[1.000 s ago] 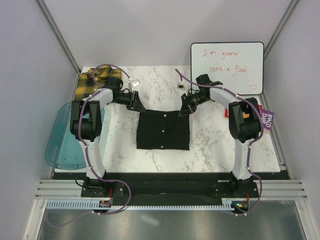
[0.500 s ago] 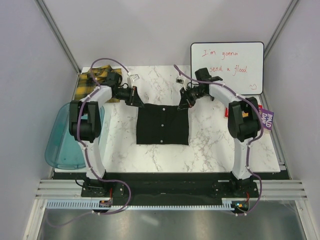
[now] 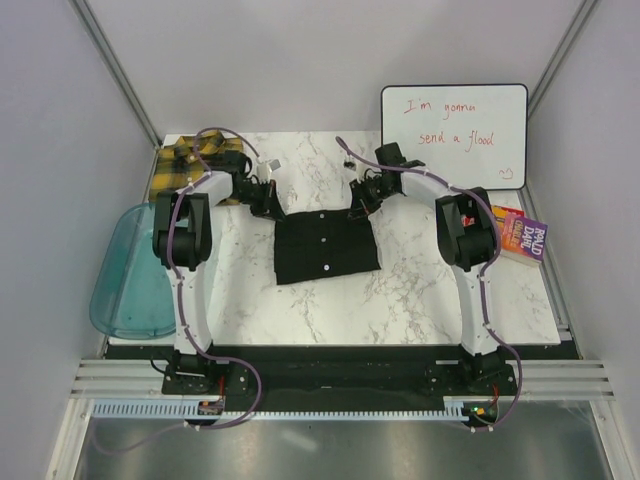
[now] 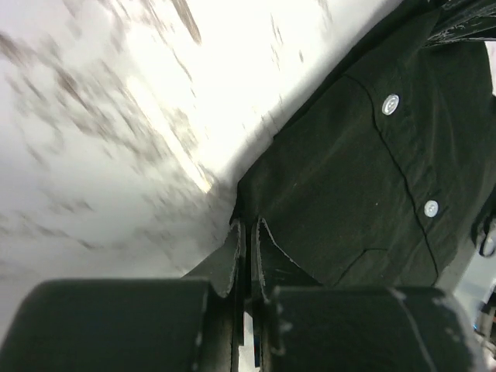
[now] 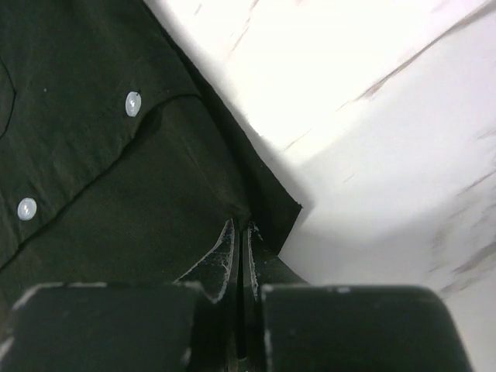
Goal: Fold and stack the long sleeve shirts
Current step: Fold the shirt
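Observation:
The black long sleeve shirt [image 3: 327, 247] lies folded into a rectangle in the middle of the marble table, its white buttons showing. My left gripper [image 3: 272, 204] is shut on the shirt's far left corner. In the left wrist view the fingertips [image 4: 248, 226] pinch the black cloth [image 4: 364, 186]. My right gripper [image 3: 359, 206] is shut on the far right corner, its tips [image 5: 239, 226] closed over the hem of the black shirt [image 5: 93, 163]. The yellow-and-black plaid shirt [image 3: 192, 163] lies bunched at the table's back left corner, behind my left arm.
A translucent blue tub [image 3: 122, 278] hangs off the table's left edge. A whiteboard [image 3: 455, 134] with red writing leans at the back right. A purple book [image 3: 521, 238] lies near the right edge. Grey walls close in both sides.
My left gripper has closed on the shirt's far left corner. Both grippers have moved toward the back of the table, dragging the black shirt with them.

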Controlling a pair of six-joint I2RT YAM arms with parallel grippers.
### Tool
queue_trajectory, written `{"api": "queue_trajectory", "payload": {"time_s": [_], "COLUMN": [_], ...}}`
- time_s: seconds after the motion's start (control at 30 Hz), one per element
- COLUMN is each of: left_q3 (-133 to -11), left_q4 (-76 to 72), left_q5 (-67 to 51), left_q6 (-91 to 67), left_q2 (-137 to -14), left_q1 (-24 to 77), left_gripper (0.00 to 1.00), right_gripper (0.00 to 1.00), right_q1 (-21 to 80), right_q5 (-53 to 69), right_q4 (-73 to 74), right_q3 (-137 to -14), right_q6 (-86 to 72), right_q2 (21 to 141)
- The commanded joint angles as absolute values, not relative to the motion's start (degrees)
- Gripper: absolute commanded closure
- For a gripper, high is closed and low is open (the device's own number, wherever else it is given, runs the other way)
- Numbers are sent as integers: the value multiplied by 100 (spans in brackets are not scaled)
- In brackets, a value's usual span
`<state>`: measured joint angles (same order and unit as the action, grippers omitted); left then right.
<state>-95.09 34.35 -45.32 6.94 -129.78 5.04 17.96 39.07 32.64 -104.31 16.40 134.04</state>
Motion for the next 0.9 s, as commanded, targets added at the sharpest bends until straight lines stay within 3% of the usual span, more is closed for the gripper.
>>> {"api": "queue_trajectory", "payload": {"time_s": [0.0, 0.17, 0.37, 0.67, 0.87], "left_q3": [-8495, -7489, -7391, -8024, -8533], "left_q4": [3832, 3744, 3771, 3674, 3621], "left_q5": [-4263, -4474, -5124, -4255, -3938], "left_q6": [799, 1220, 1485, 1196, 906], "left_q2": [-12236, -11472, -10768, -11583, -11944], "left_q1": [606, 607, 598, 484, 466], "left_gripper": [98, 98, 98, 98, 89], "right_gripper": [100, 100, 100, 100, 100], "right_q1": [1960, 2057, 2101, 2048, 2013], "right_q5": [3559, 4016, 4614, 3798, 3595], "right_q4": [3612, 3665, 4288, 3894, 3314], "right_q3": [-8996, -7999, -8077, -8709, -8981], "right_q6": [1670, 1679, 1854, 1908, 1293], "right_q2": [12607, 11543, 10908, 12268, 12410]}}
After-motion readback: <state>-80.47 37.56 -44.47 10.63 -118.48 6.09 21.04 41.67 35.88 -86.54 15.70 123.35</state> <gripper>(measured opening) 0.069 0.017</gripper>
